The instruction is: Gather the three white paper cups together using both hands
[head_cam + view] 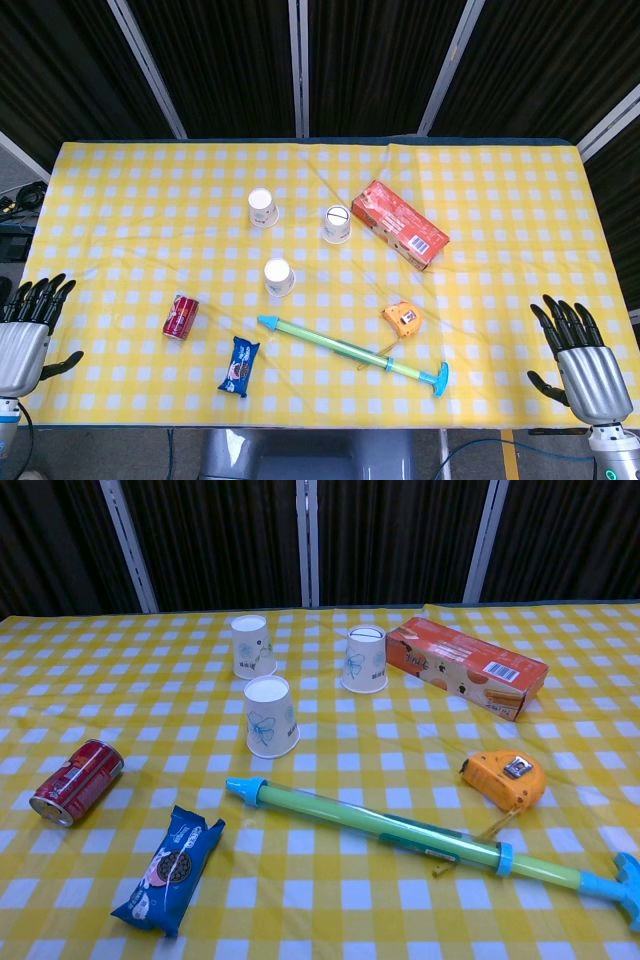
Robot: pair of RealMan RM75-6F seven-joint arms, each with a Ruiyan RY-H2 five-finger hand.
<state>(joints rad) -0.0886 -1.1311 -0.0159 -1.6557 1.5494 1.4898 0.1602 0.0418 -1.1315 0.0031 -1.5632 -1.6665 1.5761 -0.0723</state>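
Three white paper cups stand upside down on the yellow checked cloth. One cup (262, 208) (252, 646) is at the back left, a second cup (337, 223) (364, 660) at the back right, and the third cup (279, 277) (270, 716) nearer the front. They stand apart from one another. My left hand (25, 335) hovers at the table's left front edge, fingers spread, holding nothing. At the right front edge my right hand (582, 360) is also spread and empty. Neither hand shows in the chest view.
An orange carton (400, 225) (466, 667) lies right of the cups. A red can (181, 316) (75, 781) lies on its side, a blue biscuit pack (239, 366) (170, 869) beside it. A green-blue water pump (352, 351) (400, 828) and an orange tape measure (402, 319) (504, 777) lie in front.
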